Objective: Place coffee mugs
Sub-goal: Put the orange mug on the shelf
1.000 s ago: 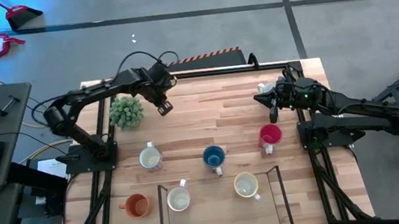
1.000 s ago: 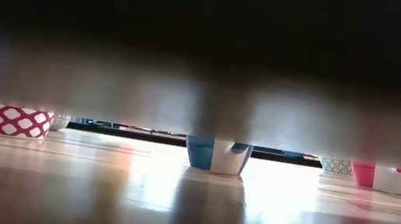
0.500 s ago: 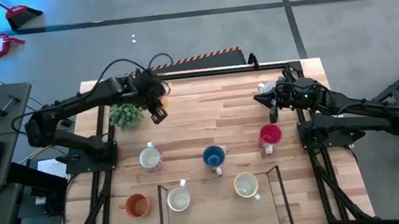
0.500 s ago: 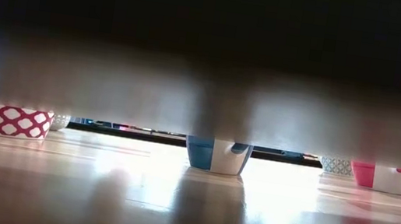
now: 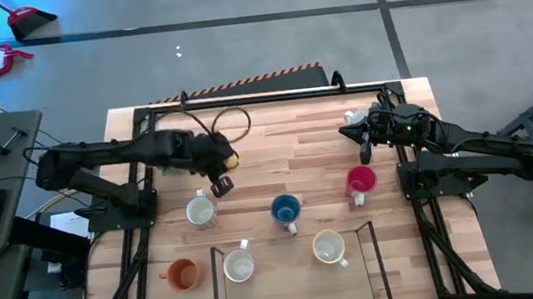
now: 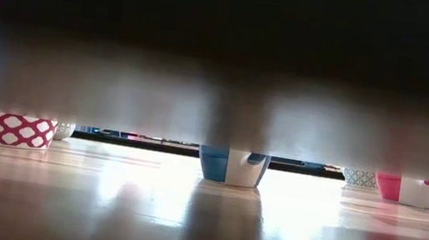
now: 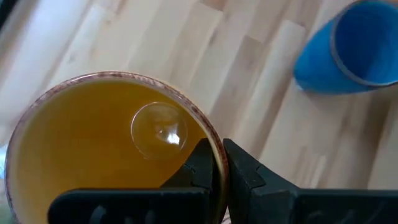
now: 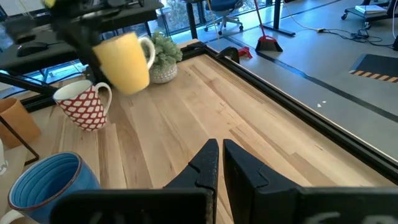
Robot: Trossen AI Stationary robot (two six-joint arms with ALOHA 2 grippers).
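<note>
The left gripper (image 7: 217, 163) is holding a yellow mug (image 7: 106, 146) by its rim, one finger inside the wall and one outside, clamped tight. In the right wrist view this mug (image 8: 124, 61) is hanging in the air above the table (image 5: 286, 147), tilted, with its handle turned toward the potted plant (image 8: 160, 59) behind it. Its inside is showing bare, with nothing in it but a glossy highlight at the bottom. In the high view the left gripper (image 5: 220, 183) is sitting over the left half of the table, just beyond the red-patterned mug (image 5: 200, 211).

The right gripper (image 5: 350, 132) is waiting at the far right edge of the table, its fingers pressed together and holding nothing.

Seven more mugs are standing upright on the wood. The blue mug (image 5: 285, 209) is sitting near the middle, the red mug (image 5: 361, 180) to its right. Along the near edge, the orange mug (image 5: 181, 274) is standing at the left, a white mug (image 5: 238, 265) beside it, and a cream mug (image 5: 328, 248) further right. These are showing open mouths; I cannot tell any contents in them.
</note>
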